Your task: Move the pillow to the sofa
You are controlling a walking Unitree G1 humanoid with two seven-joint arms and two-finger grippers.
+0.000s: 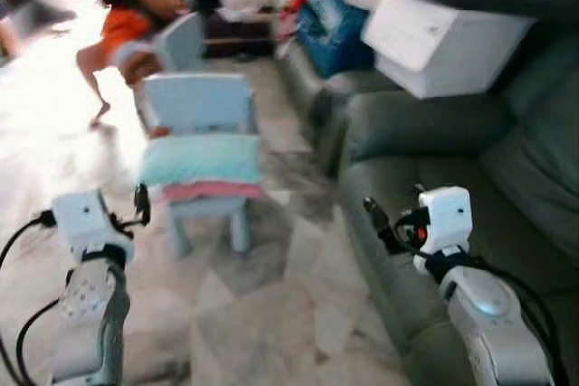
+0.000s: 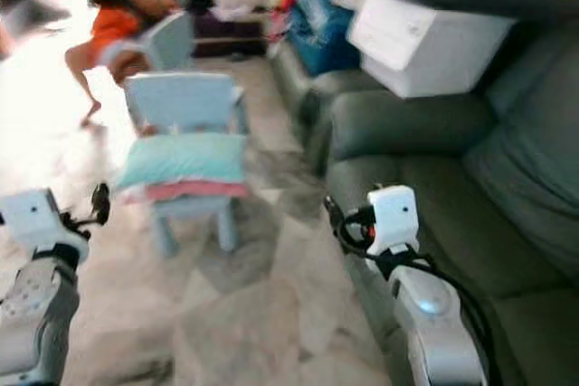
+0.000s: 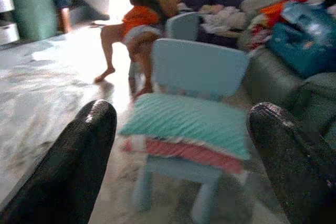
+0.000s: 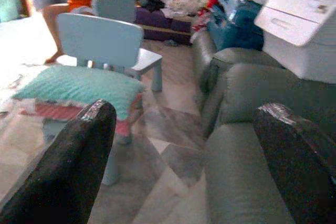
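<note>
Nearest: left gripper (image 3: 181, 145) and right gripper (image 4: 184, 150), both spread wide, holding nothing. Beside the right jaws, grey sofa (image 1: 434, 259). Ahead of the left jaws, closer to them: teal pillow (image 1: 200, 158), lengthwise across small blue chair (image 1: 201, 103).

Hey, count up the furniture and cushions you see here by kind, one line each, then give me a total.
Light blue chairs: 2, the near one and one behind it
Cushions stacked on the near chair: 2, a teal pillow over a pink one
Grey-green sofa: 1
White box on the sofa: 1
Purple sofa at the back: 1
Total: 7
</note>
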